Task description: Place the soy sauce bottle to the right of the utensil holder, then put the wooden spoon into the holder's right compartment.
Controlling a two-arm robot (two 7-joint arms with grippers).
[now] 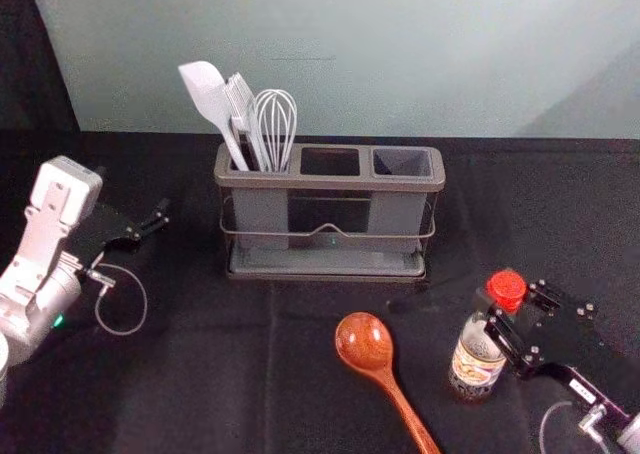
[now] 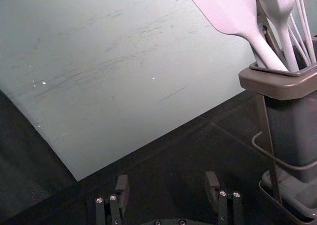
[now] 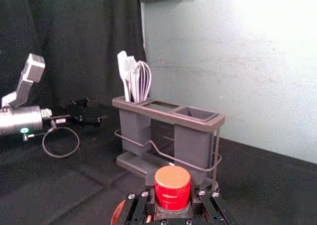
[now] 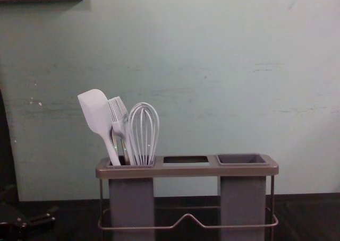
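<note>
My right gripper [image 1: 513, 312] is shut on the neck of the soy sauce bottle [image 1: 478, 359], just under its red cap, front right of the utensil holder [image 1: 330, 183]. In the right wrist view the red cap [image 3: 172, 187] rises between the fingers of the right gripper [image 3: 172, 205]. The wooden spoon [image 1: 366, 342] lies before the holder, bowl toward it, handle running to the front edge. The holder's right compartment [image 4: 241, 158] is empty. My left gripper [image 1: 150, 224] is left of the holder; in the left wrist view the left gripper [image 2: 167, 190] stands open, nothing between its fingers.
A spatula [image 4: 95, 111], a brush [image 4: 118, 111] and a whisk [image 4: 144, 132] stand in the holder's left compartment. Behind the black-covered table [image 1: 190, 374] rises a pale wall [image 1: 400, 54]. Cables loop near both wrists.
</note>
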